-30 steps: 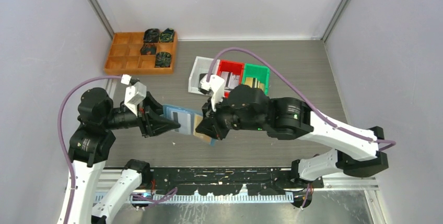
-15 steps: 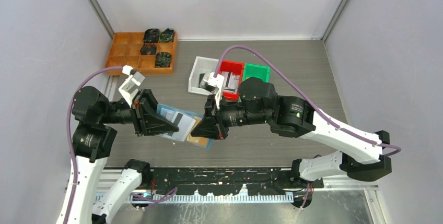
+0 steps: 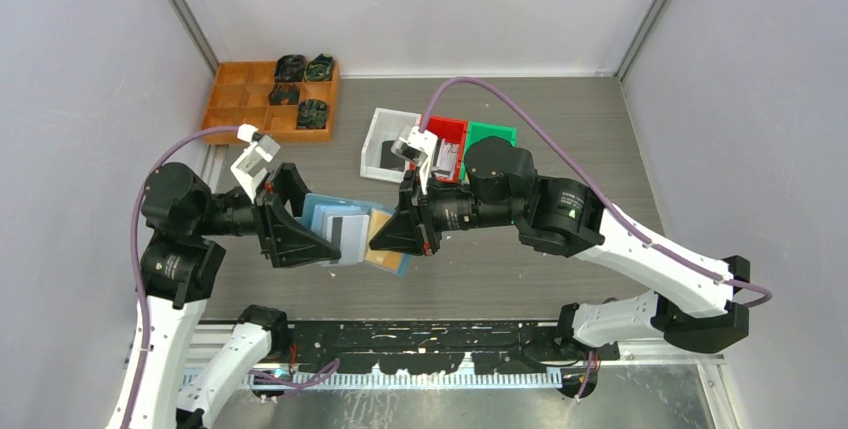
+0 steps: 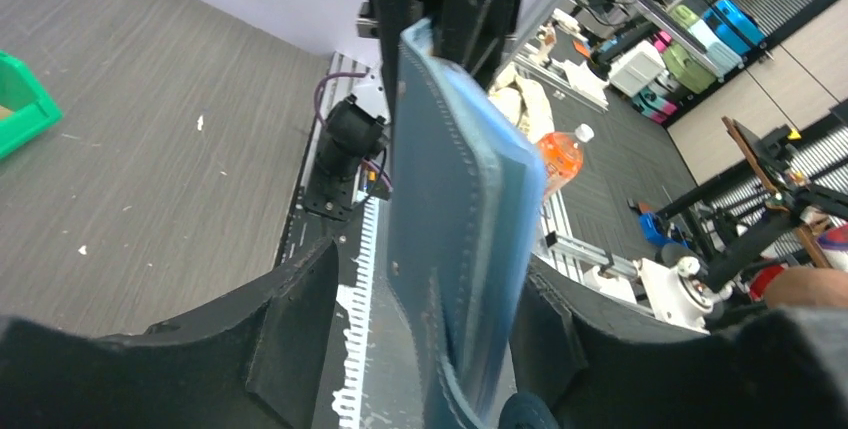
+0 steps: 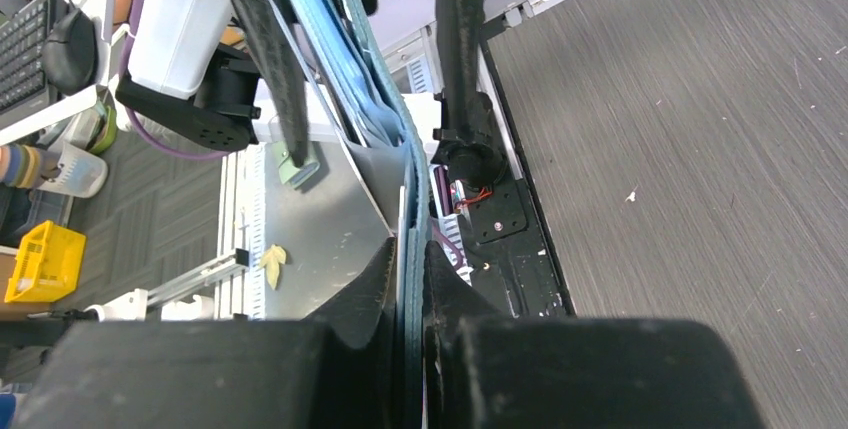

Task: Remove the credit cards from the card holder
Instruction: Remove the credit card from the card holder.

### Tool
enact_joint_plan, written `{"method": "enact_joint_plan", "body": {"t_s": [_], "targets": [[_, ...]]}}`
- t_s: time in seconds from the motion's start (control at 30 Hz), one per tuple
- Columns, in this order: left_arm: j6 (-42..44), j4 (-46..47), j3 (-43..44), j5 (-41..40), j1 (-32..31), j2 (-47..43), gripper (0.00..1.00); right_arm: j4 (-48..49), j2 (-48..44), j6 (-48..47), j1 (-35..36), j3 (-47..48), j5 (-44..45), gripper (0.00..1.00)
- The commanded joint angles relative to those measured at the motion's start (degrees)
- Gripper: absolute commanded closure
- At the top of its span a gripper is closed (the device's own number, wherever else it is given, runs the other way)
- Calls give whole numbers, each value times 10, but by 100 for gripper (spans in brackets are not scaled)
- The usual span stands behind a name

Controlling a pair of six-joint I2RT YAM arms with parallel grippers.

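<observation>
The slate-blue card holder (image 3: 338, 221) hangs above the table between my two grippers, its open face up. A tan-orange credit card (image 3: 381, 231) lies on its right half, and a pale panel with a dark stripe shows on the left half. My left gripper (image 3: 325, 244) is open around the holder's left end. In the left wrist view the holder (image 4: 460, 229) stands edge-on between the jaws (image 4: 430, 269), with a clear gap on the left side. My right gripper (image 3: 380, 241) is shut on the right end, where its fingers (image 5: 410, 259) pinch thin blue layers of the holder (image 5: 355, 89).
A wooden compartment tray (image 3: 250, 109) with dark objects sits at the back left. A white bin (image 3: 378, 139), a red bin (image 3: 445, 134) and a green bin (image 3: 490, 139) stand in a row behind the right arm. The black base rail (image 3: 420, 334) runs along the near edge.
The left gripper's jaws have spread apart around the holder. The holder and both grippers have shifted slightly, with the right gripper rising a little.
</observation>
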Motion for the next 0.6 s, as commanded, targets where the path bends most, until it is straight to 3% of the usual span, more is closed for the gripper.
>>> {"method": "enact_joint_plan", "body": {"t_s": [0.0,0.13,0.3,0.47,0.57], "targets": [[65,-48,-5,-59,0,-4,39,-18,19,10,0,66,-8,99],[122,-104,15,-121,0,6,52,-35,20,6,0,69,-1,99],[129,-111,28,-97,0,16,61,-29,2,-4,0,52,-8,99],[56,-42,8,-27,0,19,62,-8,-5,-5,-1,33,-15,99],[34,-17,2,-12,0,20,57,5,3,0,-4,29,-21,99]]}}
